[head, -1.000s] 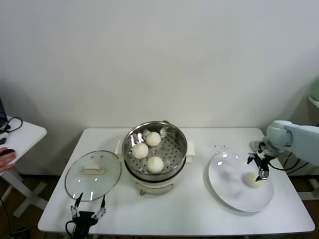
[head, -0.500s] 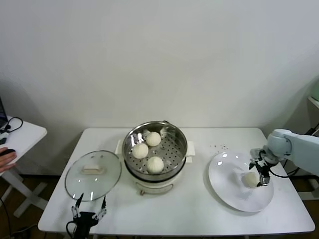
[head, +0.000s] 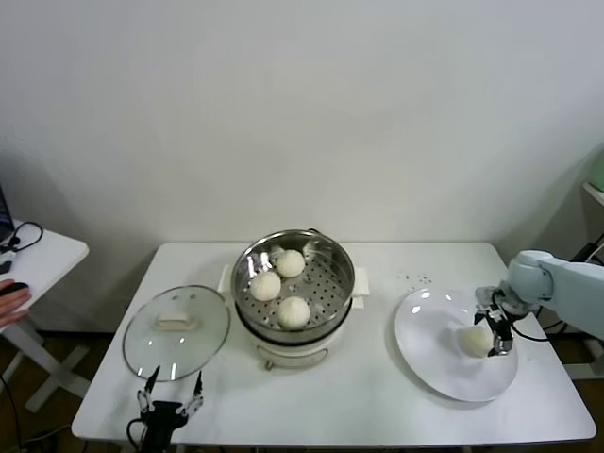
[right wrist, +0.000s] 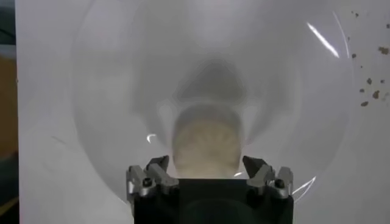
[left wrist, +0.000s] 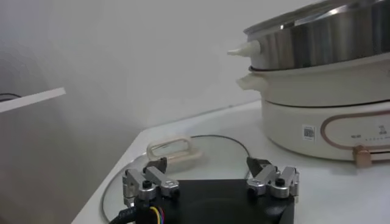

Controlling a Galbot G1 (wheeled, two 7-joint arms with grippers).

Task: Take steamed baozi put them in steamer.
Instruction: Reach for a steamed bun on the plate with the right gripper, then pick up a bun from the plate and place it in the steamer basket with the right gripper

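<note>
1. White table point(head: 377, 396) against a plain white wall point(head: 302, 113); second small white table point(head: 38, 255) off robot's left, w/ a cable on it.
2. Steamer point(head: 293, 293) mid-table, upright, open top; three baozi point(head: 293, 311) on its perforated floor.
3. Glass lid point(head: 176, 331) lies flat just left of steamer, handle up.
4. Fourth bun point(head: 475, 341) on white plate point(head: 444, 363), robot's right side; round dome, no clear long axis.
5. R gripper point(head: 497, 332) down at that bun, fingers either side of it; whether they grip or just flank it: can't tell.
6. L gripper point(head: 168, 404) parked at near table edge by lid, fingers spread, nothing held.
</note>
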